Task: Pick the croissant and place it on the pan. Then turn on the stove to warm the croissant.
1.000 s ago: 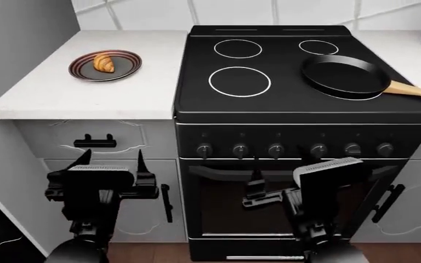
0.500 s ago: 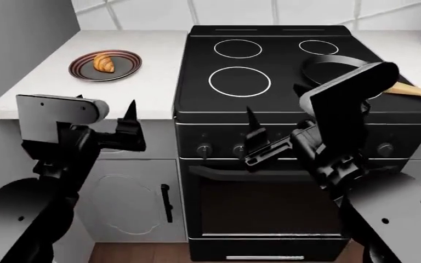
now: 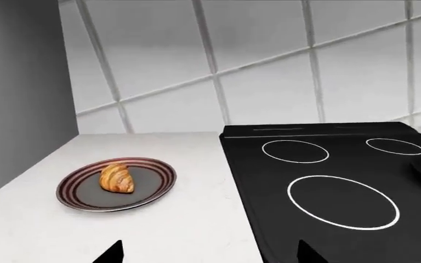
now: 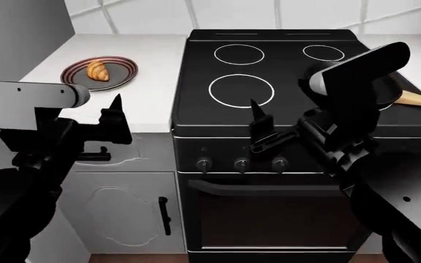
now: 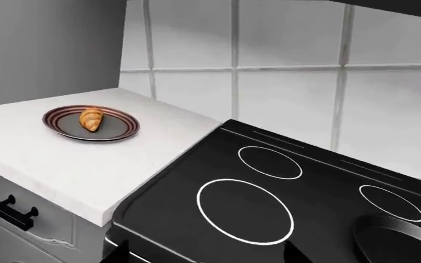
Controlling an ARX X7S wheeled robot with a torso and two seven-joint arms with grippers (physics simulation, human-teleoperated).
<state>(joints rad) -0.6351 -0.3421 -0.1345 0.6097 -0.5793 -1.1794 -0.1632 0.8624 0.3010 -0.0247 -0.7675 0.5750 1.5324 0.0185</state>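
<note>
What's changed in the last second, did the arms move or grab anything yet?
Both arms rose from in front of the oven door to counter height: left gripper by the counter edge, right gripper at the stove front. Nothing grasped. The croissant stays on its plate, the pan on its burner.

Croissant [image 4: 98, 70] on counter (plated), pan [image 5: 400, 241] on stove [image 4: 269, 93].

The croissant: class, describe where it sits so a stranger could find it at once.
Start at the black stove, then look to the white counter on its left. There lies a dark plate with a reddish rim, and the croissant rests on it: a small, golden-brown, ridged pastry.
</note>
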